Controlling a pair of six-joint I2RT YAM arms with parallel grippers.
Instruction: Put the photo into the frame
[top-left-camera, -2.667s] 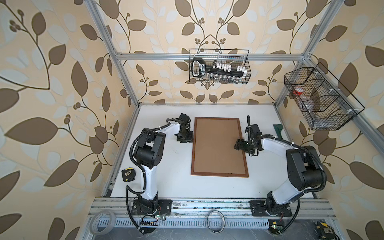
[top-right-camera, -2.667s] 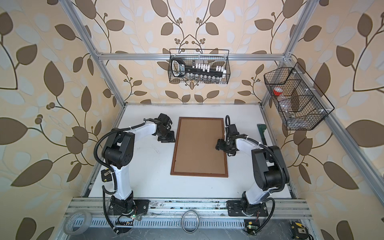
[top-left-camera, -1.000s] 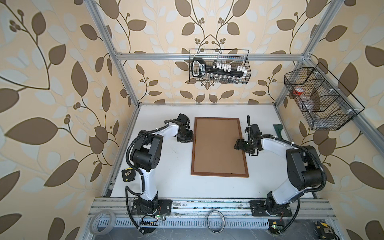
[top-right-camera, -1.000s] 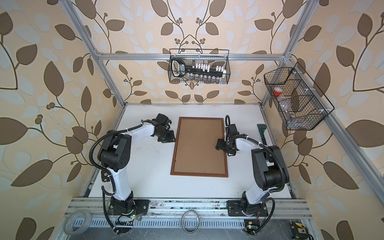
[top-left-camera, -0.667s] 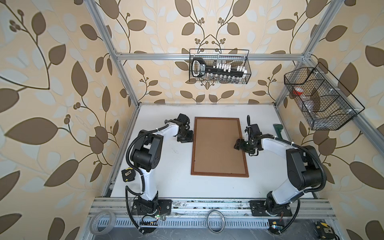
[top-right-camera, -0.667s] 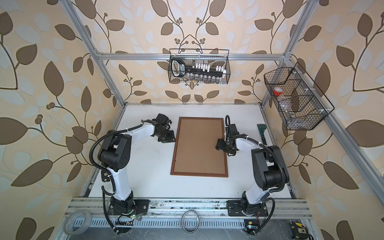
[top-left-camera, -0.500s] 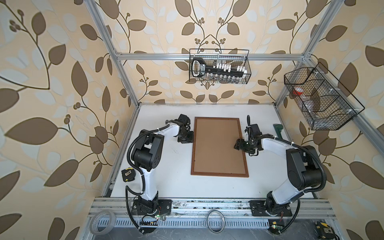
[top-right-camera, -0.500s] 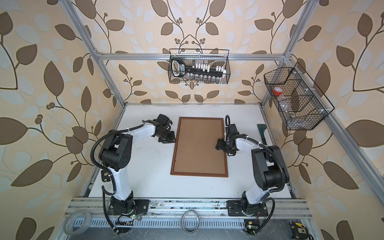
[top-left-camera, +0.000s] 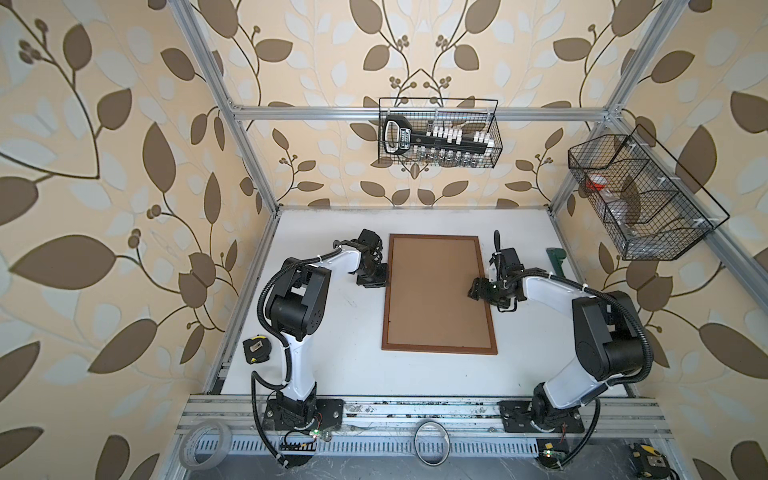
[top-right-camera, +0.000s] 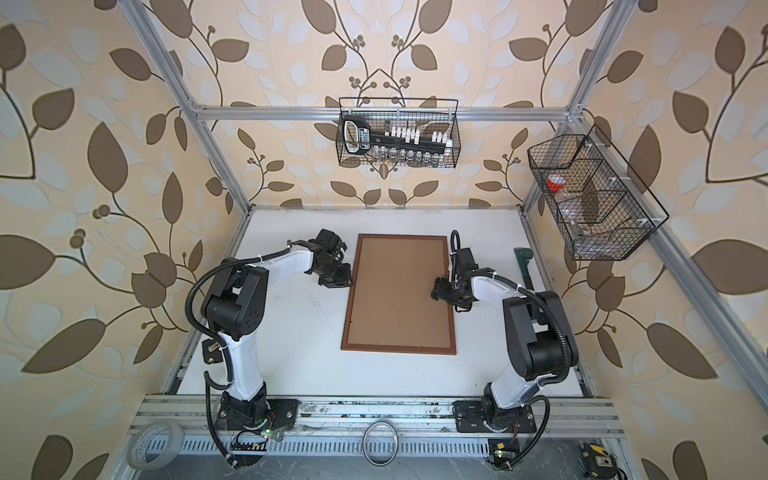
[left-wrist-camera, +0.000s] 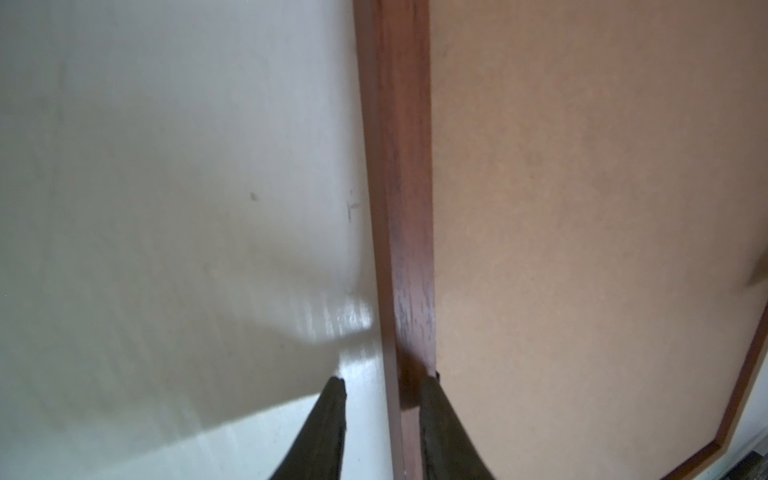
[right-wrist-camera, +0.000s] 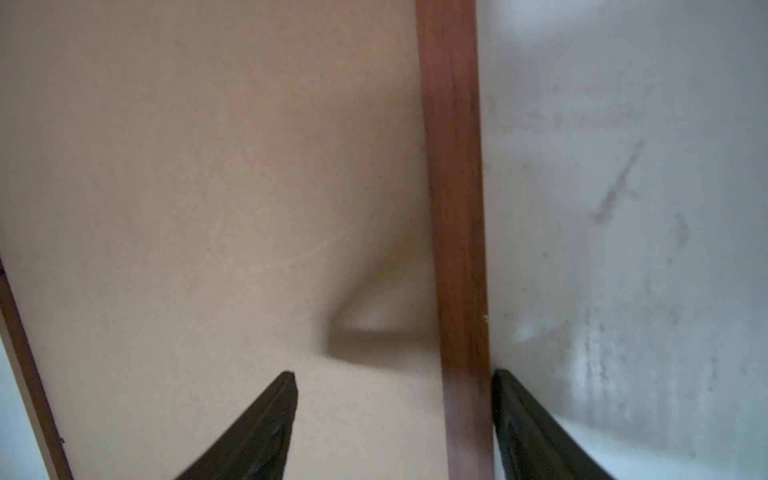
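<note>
The frame (top-left-camera: 436, 351) lies flat in mid-table, back up, its thin reddish-brown border around a plain brown backing board (top-left-camera: 436, 291); both top views show it (top-right-camera: 399, 351). The photo is hidden. My left gripper (top-left-camera: 376, 276) sits low at the frame's left border. In the left wrist view it (left-wrist-camera: 383, 379) is open and straddles the border (left-wrist-camera: 399, 166), one finger on the board side, the other apart over the table. My right gripper (top-left-camera: 478, 289) is open wide across the right border (right-wrist-camera: 451, 166), seen in the right wrist view (right-wrist-camera: 394, 375).
A black tape measure (top-left-camera: 256, 349) lies at the table's left edge and a green tool (top-left-camera: 555, 259) at the right edge. Wire baskets hang on the back wall (top-left-camera: 438, 139) and the right wall (top-left-camera: 640, 199). A tape roll (top-left-camera: 205, 442) lies on the front rail.
The left arm's elbow has shifted slightly. Both grippers stay at the frame's side borders, and the frame has not moved.
</note>
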